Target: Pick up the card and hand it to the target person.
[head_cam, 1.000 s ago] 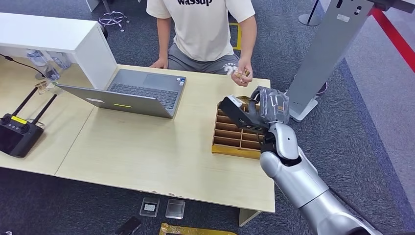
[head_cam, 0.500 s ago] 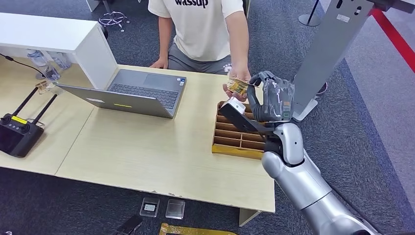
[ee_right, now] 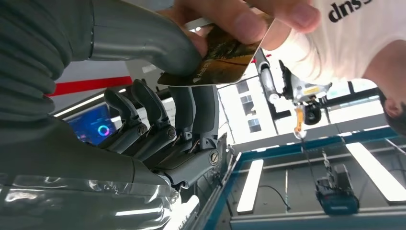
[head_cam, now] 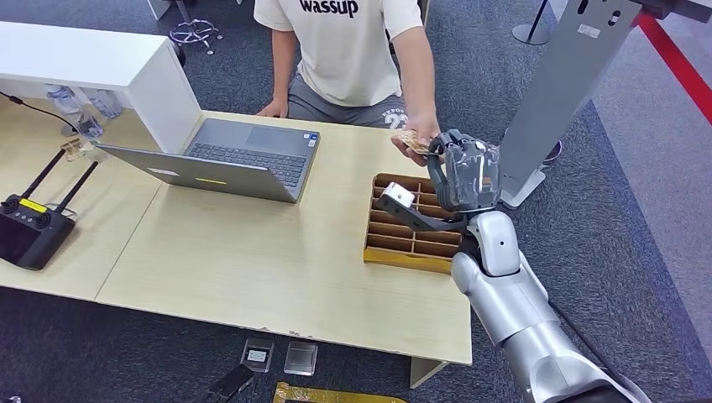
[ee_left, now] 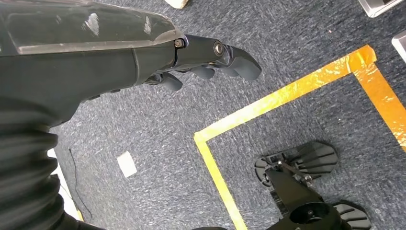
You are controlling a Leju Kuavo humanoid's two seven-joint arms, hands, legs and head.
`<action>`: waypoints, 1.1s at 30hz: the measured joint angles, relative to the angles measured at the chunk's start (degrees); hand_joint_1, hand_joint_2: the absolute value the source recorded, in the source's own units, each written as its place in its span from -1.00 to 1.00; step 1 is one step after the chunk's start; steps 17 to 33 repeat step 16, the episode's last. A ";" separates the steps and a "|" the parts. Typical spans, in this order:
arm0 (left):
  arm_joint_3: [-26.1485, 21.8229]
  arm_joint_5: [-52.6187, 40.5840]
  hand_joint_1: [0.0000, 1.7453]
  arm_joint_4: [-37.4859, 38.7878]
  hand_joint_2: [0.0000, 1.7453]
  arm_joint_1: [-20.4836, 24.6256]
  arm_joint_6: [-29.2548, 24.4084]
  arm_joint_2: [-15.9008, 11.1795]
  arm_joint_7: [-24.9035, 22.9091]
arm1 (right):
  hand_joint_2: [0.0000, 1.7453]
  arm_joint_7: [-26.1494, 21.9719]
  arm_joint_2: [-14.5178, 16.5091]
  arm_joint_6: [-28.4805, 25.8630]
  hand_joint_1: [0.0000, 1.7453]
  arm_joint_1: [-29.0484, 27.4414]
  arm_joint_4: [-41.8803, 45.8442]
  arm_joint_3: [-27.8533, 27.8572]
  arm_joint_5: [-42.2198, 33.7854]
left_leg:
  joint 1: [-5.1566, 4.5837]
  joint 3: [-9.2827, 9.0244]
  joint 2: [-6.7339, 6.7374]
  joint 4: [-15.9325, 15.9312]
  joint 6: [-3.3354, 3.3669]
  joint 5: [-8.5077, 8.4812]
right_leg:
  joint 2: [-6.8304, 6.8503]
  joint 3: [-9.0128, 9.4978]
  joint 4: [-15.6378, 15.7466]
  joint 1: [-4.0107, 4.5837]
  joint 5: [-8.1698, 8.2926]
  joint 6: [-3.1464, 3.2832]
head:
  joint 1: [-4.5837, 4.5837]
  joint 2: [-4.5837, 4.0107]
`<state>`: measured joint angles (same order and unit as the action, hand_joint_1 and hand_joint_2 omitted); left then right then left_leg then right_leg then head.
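Note:
The card (ee_right: 225, 57), dark with a gold pattern, is pinched between the thumb and fingers (ee_right: 191, 110) of my right hand (head_cam: 466, 172), which is raised above the table's far right corner. A seated person's hand (head_cam: 417, 138) grips the same card (head_cam: 411, 140) from the other side, their fingertips (ee_right: 242, 21) pressing on its face. My left hand (ee_left: 206, 62) hangs over the carpet, fingers loosely apart, holding nothing.
A gold divided tray (head_cam: 410, 239) lies on the wooden table (head_cam: 252, 252) just under my right forearm. An open laptop (head_cam: 227, 159) sits mid-table, a black controller (head_cam: 29, 227) at the left, and a grey post (head_cam: 571, 92) stands to the right.
My right hand has risen from over the tray and turned toward the person. The person's hand dipped toward it, then drew back a little, and both hands now meet on the card.

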<state>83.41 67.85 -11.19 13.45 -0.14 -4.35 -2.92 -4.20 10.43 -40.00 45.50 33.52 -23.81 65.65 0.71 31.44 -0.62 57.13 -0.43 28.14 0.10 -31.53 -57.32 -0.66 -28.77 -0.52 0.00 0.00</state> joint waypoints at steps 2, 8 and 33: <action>0.13 -0.08 -1.00 0.09 1.00 -0.04 0.04 0.02 -0.08 | 1.00 -0.84 0.19 0.00 0.34 -0.38 0.79 0.32 -0.66 | 0.00 0.00 0.02 -0.02 0.00 0.00 | -0.02 0.00 0.02 0.00 0.01 0.00 | 0.00 0.00; -1.84 2.08 -1.00 0.15 0.00 -0.90 -1.01 -0.02 0.56 | 1.00 -9.85 2.30 0.00 -1.00 -1.78 3.12 4.15 -13.48 | 0.00 0.00 0.04 -0.03 -0.01 0.01 | -0.03 -0.01 0.02 0.00 -0.01 0.02 | 0.00 0.00; -2.75 3.51 -1.00 0.12 -1.00 -2.38 -1.78 -0.63 1.77 | 1.00 -16.42 -1.30 6.50 -1.00 -4.81 12.66 -4.01 -46.69 | 0.01 0.01 0.06 -0.03 0.00 0.00 | -0.05 -0.03 0.03 0.01 0.01 0.01 | 0.00 0.00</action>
